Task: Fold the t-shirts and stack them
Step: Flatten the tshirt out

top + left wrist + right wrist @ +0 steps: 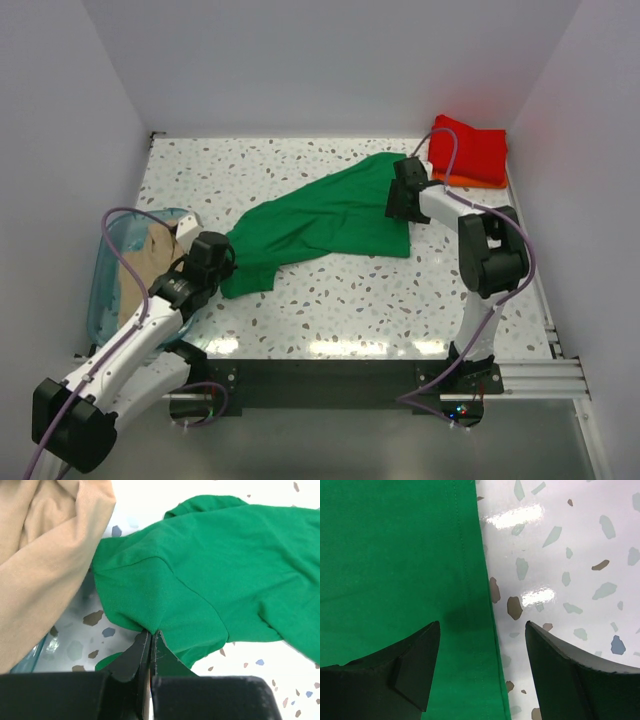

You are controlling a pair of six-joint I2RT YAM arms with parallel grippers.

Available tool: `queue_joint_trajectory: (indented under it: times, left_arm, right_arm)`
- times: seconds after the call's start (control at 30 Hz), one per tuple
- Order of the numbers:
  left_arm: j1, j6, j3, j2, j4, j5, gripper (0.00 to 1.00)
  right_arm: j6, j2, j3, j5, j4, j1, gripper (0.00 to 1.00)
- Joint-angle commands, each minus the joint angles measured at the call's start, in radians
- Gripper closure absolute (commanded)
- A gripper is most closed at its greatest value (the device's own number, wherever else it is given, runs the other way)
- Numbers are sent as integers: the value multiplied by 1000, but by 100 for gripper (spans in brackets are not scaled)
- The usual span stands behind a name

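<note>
Fingers of the left gripper (pixel 151 636) were clenched together, with a fold of the bright green cloth t-shirt (pixel 225 555) pinched between the tips. The pinch was made at the shirt's near left edge, close to a sleeve seam. In the top view the left gripper (pixel 225 262) was seen at the shirt's lower left corner.

Fingers of the right gripper (pixel 482 630) were spread apart and nothing was held. The left finger was placed over green cloth and the right finger over bare table. The stitched hem of the bright green cloth t-shirt (pixel 385 555) ran between them. Contact with the cloth could not be judged. In the top view the right gripper (pixel 400 200) was seen at the shirt's far right end.

The bright green cloth t-shirt (pixel 320 220) was stretched diagonally across the white speckled terrazzo table (pixel 330 300), rumpled and unfolded.

A crumpled beige cloth t-shirt (pixel 45 555) was piled in the translucent teal plastic bin (pixel 100 280) at the left, just beside the pinched corner.

A folded red cloth t-shirt (pixel 470 145) was laid on a folded orange cloth t-shirt (pixel 468 182) in the far right corner, just beyond the right gripper.
</note>
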Motion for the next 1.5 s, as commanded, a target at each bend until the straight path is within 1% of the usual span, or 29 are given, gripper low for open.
queue_joint_trajectory:
  times: [0.0,0.23,0.3,0.47,0.53,0.67,0.7,0.8,0.87,1.07,1.23,1.3,1.47]
  left_arm:
    - [15,36,33,10,-41,22,100]
    - [16,42,40,4,-39,36,100]
    - [16,42,40,4,-38,39,100]
    - [16,32,36,5,-16,59,100]
    - [16,30,34,10,-19,63,100]
    - [16,28,36,-15,-41,59,100]
    - [16,30,37,-29,-42,57,100]
    - [16,36,51,-42,-58,60,100]
    - [16,41,65,-47,-73,65,100]
    - [16,42,103,-84,-97,83,100]
    - [16,41,137,-122,-137,94,100]
    - [16,44,154,-148,-156,92,100]
    - [18,59,188,-153,-171,92,100]
  right_arm:
    - [-6,-2,20,-7,4,-7,28]
    - [15,47,26,-74,13,-7,31]
    - [20,53,21,-90,21,-7,35]
    - [30,79,30,-94,19,-7,39]
    - [41,94,33,-116,24,-5,43]
    - [46,98,50,-116,15,-7,72]
    - [46,90,62,-108,10,-7,84]
    - [35,59,102,-67,-33,-8,99]
    - [21,36,119,-44,-66,-13,100]
    - [-8,-108,139,-1,-126,-42,100]
    - [-34,-156,165,33,-160,-57,100]
    - [-37,-137,217,27,-179,-71,100]
    - [-39,27,399,12,-229,-79,100]
